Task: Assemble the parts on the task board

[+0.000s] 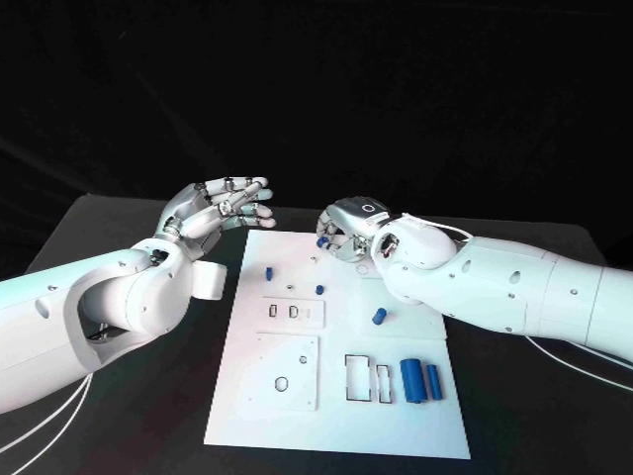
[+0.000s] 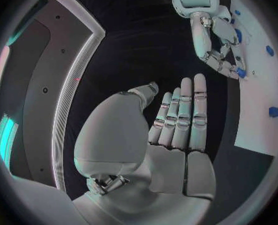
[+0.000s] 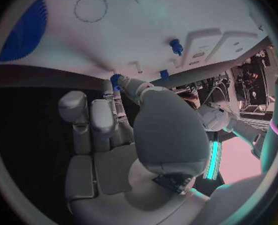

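Small blue part (image 1: 322, 240) pinched in right hand (image 1: 357, 230) fingertips, over top edge of task board (image 1: 338, 416), frame center. Left hand (image 1: 220, 207) open, fingers apart, holds nothing, upper left of board. Two blue cylinders (image 1: 422, 381) lower right on board; blue pegs (image 1: 268, 271) mid-board.

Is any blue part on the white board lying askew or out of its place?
One small blue part lies loose and slanted on the task board, outside any slot. The two blue cylinders lie neatly side by side.
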Robot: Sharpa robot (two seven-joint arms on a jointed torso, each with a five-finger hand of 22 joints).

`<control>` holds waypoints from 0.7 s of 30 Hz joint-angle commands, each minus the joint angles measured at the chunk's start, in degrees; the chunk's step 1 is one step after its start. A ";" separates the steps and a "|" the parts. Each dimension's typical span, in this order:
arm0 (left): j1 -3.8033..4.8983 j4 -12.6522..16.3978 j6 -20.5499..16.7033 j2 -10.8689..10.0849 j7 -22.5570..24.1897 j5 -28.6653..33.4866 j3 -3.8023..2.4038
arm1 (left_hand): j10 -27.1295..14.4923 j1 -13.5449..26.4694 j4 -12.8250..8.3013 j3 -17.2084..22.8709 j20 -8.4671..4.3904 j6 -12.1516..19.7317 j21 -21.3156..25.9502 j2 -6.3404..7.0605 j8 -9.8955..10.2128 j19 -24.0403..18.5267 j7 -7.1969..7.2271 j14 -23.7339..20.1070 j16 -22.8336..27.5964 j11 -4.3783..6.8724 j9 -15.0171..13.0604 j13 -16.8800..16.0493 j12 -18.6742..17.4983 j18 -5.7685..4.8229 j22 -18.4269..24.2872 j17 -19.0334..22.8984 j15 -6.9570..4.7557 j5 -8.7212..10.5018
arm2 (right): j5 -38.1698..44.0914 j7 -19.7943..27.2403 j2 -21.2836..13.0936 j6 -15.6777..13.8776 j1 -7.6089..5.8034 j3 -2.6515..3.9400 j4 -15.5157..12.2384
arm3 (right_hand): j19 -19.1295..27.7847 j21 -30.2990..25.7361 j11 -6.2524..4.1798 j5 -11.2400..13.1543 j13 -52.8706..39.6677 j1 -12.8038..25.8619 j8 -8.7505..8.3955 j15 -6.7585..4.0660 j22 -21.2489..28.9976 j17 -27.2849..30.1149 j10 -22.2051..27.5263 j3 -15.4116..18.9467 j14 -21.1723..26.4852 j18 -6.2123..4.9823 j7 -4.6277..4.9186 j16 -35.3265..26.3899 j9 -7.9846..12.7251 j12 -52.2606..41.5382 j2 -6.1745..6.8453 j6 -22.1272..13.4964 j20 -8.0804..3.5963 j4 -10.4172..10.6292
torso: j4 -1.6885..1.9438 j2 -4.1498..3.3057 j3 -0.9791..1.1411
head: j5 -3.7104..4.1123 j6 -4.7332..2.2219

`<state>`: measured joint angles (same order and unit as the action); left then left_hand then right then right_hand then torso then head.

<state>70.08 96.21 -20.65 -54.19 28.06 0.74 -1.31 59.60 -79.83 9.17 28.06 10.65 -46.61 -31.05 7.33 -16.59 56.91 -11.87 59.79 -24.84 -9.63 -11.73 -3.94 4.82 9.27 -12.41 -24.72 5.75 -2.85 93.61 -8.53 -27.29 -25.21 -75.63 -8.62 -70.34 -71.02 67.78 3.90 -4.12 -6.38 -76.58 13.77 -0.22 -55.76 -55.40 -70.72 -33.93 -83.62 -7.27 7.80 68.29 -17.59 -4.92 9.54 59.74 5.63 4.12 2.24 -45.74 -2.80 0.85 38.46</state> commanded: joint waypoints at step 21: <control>0.45 0.95 1.09 0.08 0.22 0.10 -0.05 | -0.08 0.51 -0.06 0.41 0.14 0.47 -0.46 -0.13 0.20 -0.45 -1.89 -0.51 -0.26 -0.27 -0.08 -0.08 -0.39 1.00 -0.12 -0.19 0.17 -0.23 | 0.52 -1.60 1.69 1.78 0.12 -0.02 1.80 | 0.87 -0.71 1.98 -0.13 0.83 1.62 -0.79 1.19 0.74 0.67 4.86 -1.17 0.24 0.27 1.85 0.61 -0.71 1.36 2.30 -4.03 1.11 0.29 | 0.03 -0.10 -0.02 | -0.26 0.15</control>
<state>70.42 97.03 -20.62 -54.18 27.94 0.74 -1.31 59.60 -79.83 9.17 28.06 10.66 -46.61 -31.40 7.33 -16.59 56.91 -11.87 59.58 -24.84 -9.63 -11.72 -3.93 4.82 9.27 -12.48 -24.85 5.96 -2.86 93.63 -9.50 -25.68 -24.47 -75.53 -8.65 -68.63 -70.09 67.21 5.84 -4.13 -5.57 -74.66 13.05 0.62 -54.95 -54.76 -65.88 -34.90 -83.41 -7.28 9.60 68.75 -18.38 -3.92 11.47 55.88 6.57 4.42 2.27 -45.83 -2.81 0.60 38.58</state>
